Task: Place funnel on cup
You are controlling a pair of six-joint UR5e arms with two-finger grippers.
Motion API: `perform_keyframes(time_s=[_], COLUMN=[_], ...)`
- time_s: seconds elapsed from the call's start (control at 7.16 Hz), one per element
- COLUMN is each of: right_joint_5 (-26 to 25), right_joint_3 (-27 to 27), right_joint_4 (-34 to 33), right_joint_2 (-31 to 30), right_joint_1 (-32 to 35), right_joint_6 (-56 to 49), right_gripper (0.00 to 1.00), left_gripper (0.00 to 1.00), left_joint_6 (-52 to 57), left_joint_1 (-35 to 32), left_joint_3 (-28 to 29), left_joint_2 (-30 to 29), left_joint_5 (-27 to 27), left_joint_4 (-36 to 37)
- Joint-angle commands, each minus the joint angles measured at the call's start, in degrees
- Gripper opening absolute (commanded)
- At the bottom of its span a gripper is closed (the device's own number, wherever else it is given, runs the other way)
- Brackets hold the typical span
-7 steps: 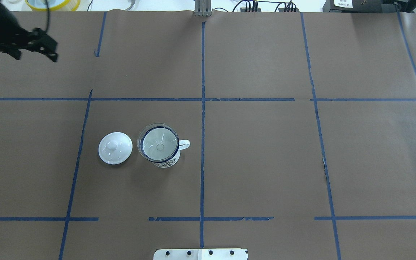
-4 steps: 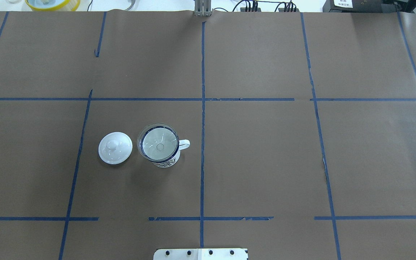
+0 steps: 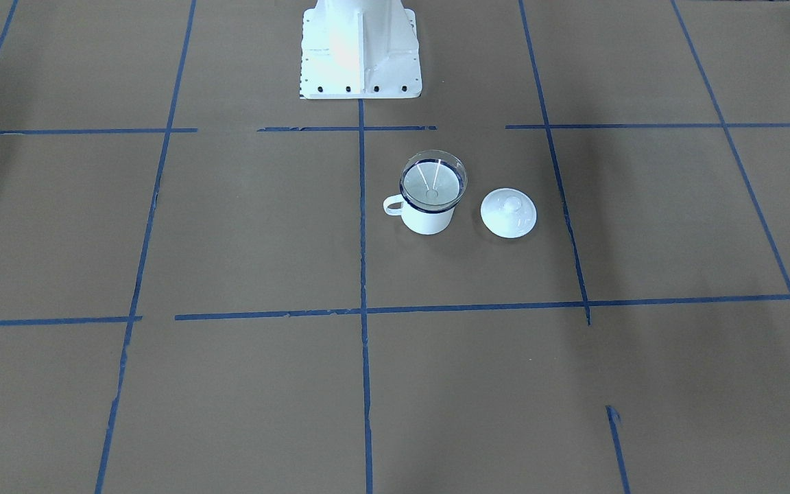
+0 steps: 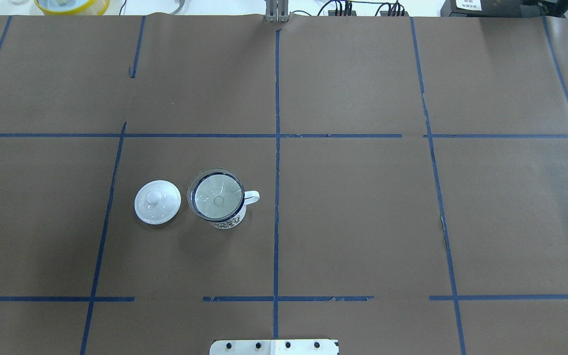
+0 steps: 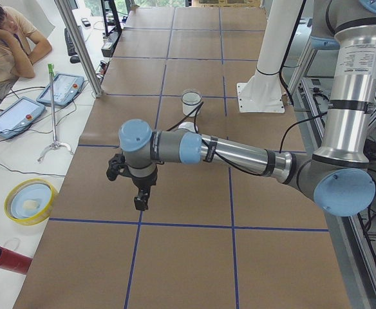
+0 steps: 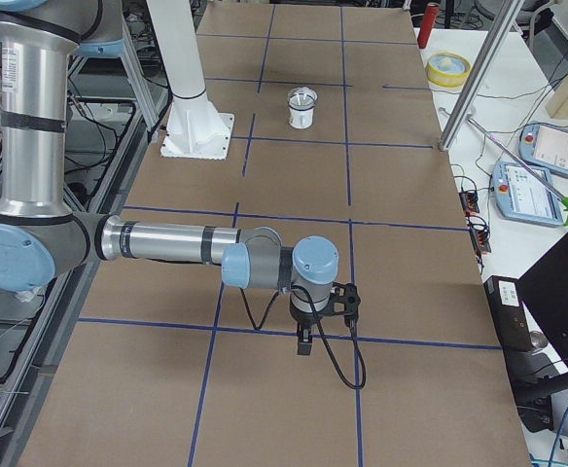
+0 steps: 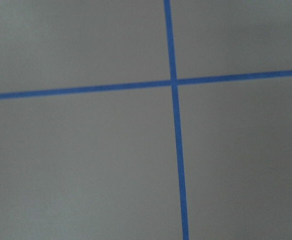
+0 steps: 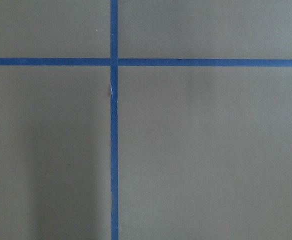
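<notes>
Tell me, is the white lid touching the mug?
Apart. The front-facing view shows a strip of bare brown table between the lid and the mug.

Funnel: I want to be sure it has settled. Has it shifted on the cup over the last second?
No. In the overhead view the funnel sits in the cup at the same spot, with the same gap to the white lid.

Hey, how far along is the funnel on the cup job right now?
Done, it looks: the funnel sits upright in the mouth of the cup, with the white lid beside it. Nothing is in hand: the left gripper and the right gripper hang far from it, carrying nothing visible. Nothing seems left.
</notes>
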Motion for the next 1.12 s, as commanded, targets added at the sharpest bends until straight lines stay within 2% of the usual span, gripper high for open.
perform_keyframes(time_s=[0.0, 0.98], right_joint_5=[0.0, 0.0], right_joint_3=[0.03, 0.03], right_joint_4=[0.0, 0.0], right_joint_2=[0.0, 0.0], right_joint_1=[0.0, 0.0], right_joint_6=[0.0, 0.0], right_gripper=[1.0, 1.0], left_gripper=[1.0, 1.0], left_joint_6=[-0.29, -0.12], left_joint_1=[-0.18, 0.17], left_joint_3=[0.09, -0.52], left_joint_2=[1.06, -1.05], left_joint_5=[-1.26, -0.82], left_joint_4=[0.1, -1.04])
